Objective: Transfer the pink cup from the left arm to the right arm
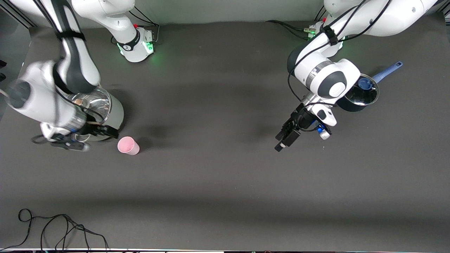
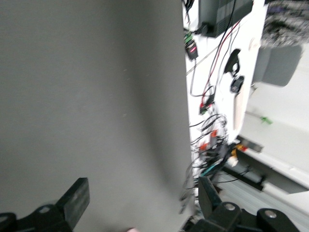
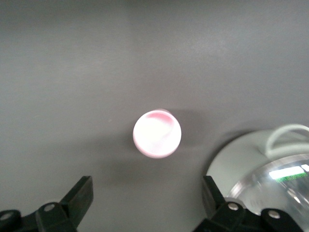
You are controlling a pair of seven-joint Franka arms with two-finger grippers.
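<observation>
I find the pink cup (image 1: 128,145) standing upright on the bench (image 1: 225,182), mouth up, at the right arm's end, just beside the metal pot (image 1: 105,109) and nearer to the front camera than it. No end effector has hold of it. From the right wrist view the cup (image 3: 157,134) shows as a round rim seen straight down its long axis, which is vertical, and it lies at about 12 o'clock of the right end effector (image 3: 147,205), whose fingers are spread wide with nothing between them. In the front view that right end effector (image 1: 66,142) is raised beside the pot, with the cup at its 3 o'clock, close by. The left end effector (image 1: 286,135) hangs over bare bench well apart from the cup, which lies at its 9 o'clock; its fingers (image 2: 77,198) also stand wide apart, gripping nothing. A dark saucepan (image 1: 360,95) sits by the left arm's base. The right arm is by far the nearer; this layout fits either a completed handover and set-down or a cup awaiting pickup.
</observation>
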